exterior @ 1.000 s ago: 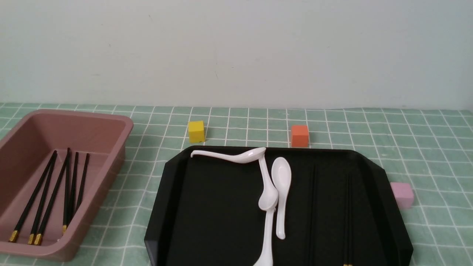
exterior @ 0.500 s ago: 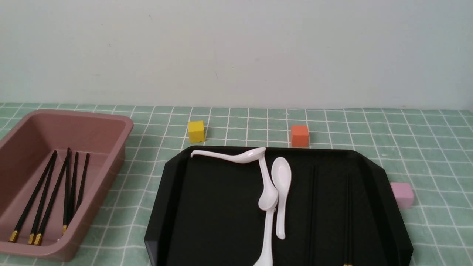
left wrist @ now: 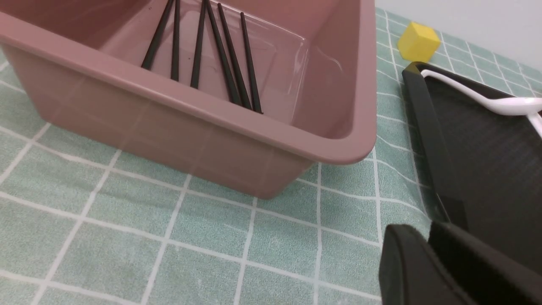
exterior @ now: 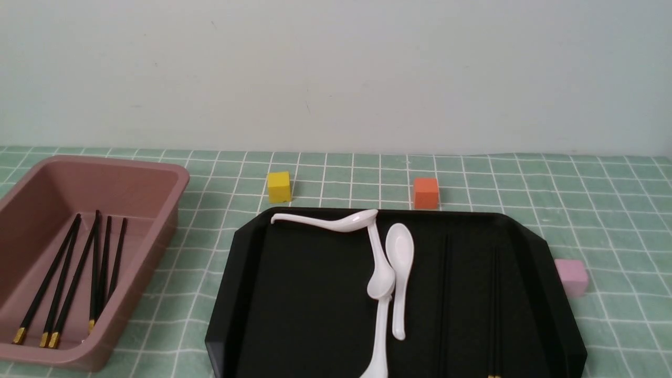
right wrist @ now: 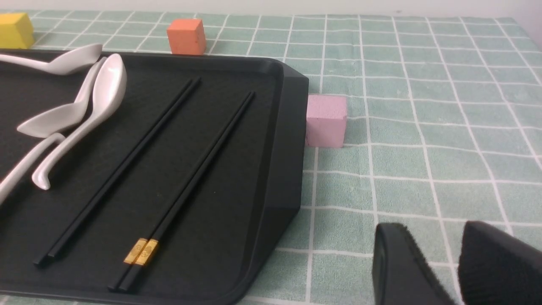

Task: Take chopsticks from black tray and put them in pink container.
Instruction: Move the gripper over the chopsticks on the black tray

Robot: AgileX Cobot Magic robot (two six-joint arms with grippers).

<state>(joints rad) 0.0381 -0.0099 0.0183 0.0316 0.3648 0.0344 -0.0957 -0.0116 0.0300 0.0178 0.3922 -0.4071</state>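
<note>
Left claw [left wrist: 423,237] hung over the worktop [left wrist: 127,220] near the pink bin [left wrist: 169,127], fingers [left wrist: 402,271] nearly touching; fully closed or not, could not tell. Right claw [right wrist: 436,241] stood apart, empty, near the black tray [right wrist: 245,178] with chopsticks [right wrist: 184,190] lying in it. Front: more chopsticks [exterior: 74,277] lay inside the pink bin.
</note>
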